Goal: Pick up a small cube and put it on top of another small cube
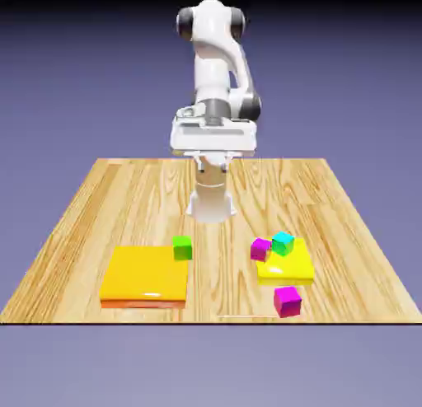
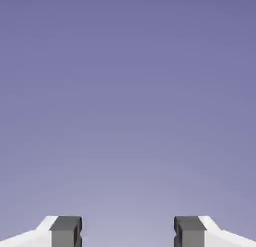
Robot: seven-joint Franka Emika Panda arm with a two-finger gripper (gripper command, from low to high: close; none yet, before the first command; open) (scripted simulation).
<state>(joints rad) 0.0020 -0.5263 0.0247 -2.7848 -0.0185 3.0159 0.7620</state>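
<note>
Exterior view first: with the end effector (image 1: 213, 166) open and empty, picking seems the step in hand, calling for a descent to the target, either the magenta cube (image 1: 288, 301) nearer the camera than the yellow block (image 1: 285, 273) or its twin (image 1: 260, 250) beside that block's far-left corner, I cannot tell which.

Small magenta cube (image 1: 288, 301) on wooden table (image 1: 227, 273)

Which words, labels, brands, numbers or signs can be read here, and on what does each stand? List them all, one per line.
None: no readable text shows on the cubes, the orange block, the yellow block, the table or the robot arm.
</note>
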